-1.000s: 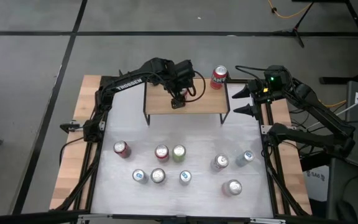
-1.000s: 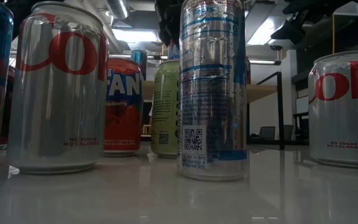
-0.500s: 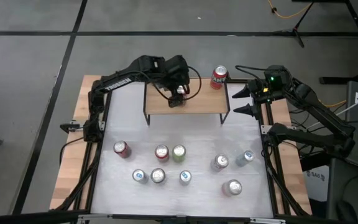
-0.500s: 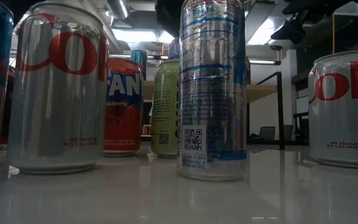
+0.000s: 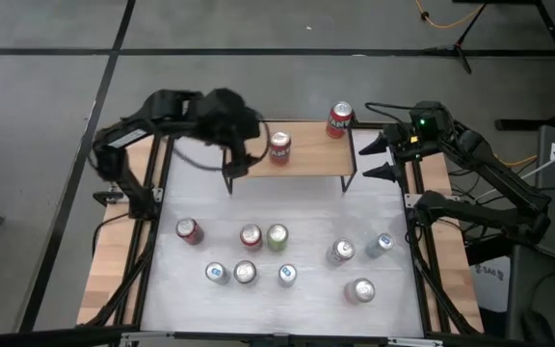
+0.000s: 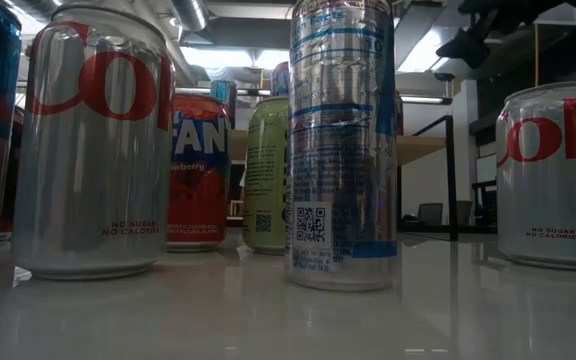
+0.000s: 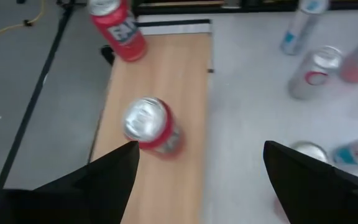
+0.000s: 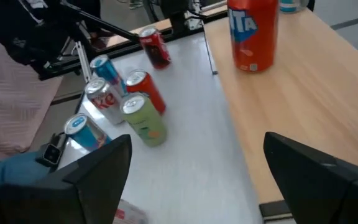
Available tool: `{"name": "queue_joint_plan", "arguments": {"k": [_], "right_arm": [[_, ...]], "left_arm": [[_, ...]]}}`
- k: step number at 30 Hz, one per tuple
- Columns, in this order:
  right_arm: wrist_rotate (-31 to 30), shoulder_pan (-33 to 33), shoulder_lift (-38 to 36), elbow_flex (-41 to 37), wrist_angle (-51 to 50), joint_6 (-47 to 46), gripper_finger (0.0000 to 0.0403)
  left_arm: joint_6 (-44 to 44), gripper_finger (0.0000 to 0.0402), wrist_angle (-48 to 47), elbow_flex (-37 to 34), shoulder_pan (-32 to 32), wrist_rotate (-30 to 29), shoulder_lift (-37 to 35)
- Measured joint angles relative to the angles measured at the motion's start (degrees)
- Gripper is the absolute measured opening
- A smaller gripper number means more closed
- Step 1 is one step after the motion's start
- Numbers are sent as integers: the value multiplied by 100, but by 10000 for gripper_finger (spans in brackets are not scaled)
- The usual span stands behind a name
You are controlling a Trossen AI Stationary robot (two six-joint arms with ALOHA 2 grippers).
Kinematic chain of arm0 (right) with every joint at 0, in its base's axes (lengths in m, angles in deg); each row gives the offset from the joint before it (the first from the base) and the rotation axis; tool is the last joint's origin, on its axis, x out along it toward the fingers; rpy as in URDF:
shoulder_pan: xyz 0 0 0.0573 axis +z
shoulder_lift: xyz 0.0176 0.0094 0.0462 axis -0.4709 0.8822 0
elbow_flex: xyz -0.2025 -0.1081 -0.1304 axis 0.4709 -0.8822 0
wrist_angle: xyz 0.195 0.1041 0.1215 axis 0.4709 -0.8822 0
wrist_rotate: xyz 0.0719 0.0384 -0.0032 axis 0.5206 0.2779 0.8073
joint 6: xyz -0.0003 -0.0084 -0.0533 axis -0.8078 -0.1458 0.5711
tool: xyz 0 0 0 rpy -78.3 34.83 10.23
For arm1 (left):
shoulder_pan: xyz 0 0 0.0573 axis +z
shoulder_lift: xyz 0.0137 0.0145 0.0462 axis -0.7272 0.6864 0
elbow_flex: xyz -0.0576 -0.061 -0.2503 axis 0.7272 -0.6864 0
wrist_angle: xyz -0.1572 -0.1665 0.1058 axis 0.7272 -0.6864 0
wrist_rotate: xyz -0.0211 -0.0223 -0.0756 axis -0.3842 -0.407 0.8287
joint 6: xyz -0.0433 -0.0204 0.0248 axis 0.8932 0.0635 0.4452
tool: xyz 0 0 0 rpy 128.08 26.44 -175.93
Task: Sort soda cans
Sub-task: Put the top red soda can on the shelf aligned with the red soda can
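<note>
My left gripper point(image 5: 242, 164) hangs by the wooden shelf's point(image 5: 306, 164) near-left corner, jaws wide and empty; my right gripper point(image 5: 379, 156) waits beside the shelf's right end, jaws wide, also empty. Two red cans stand on the shelf: one point(image 5: 279, 147) mid-shelf, one point(image 5: 340, 120) at the far right corner. A blue can stands at the shelf's far left corner; the other soda cans point(image 5: 277, 237) stand on the desk point(image 5: 306, 299). A careless swing of my left arm could topple the mid-shelf can. The left arm is blurred overhead, and the low view hides the back cans.
</note>
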Motion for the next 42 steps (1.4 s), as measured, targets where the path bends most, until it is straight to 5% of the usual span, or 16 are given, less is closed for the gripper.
{"name": "queue_joint_plan", "arguments": {"k": [6, 13, 22, 27, 42], "right_arm": [[-19, 0, 0, 0, 710, -166, 356], [-24, 28, 113, 0, 1693, -619, 356], [-986, 1175, 744, 0, 3418, -818, 356], [-1623, 1691, 1320, 262, 4047, -772, 356], [-1682, 2059, 3769, 2437, 3654, -417, 356]], "left_arm": [[288, 334, 1162, -2043, -465, -709, -1187], [714, 334, 2976, -4820, -554, -735, -2944], [875, 334, 5010, -7653, -554, -723, -4490], [906, 334, 5585, -8587, -554, -675, -4936], [1157, 334, 7336, -10033, -554, -544, -5181]]}}
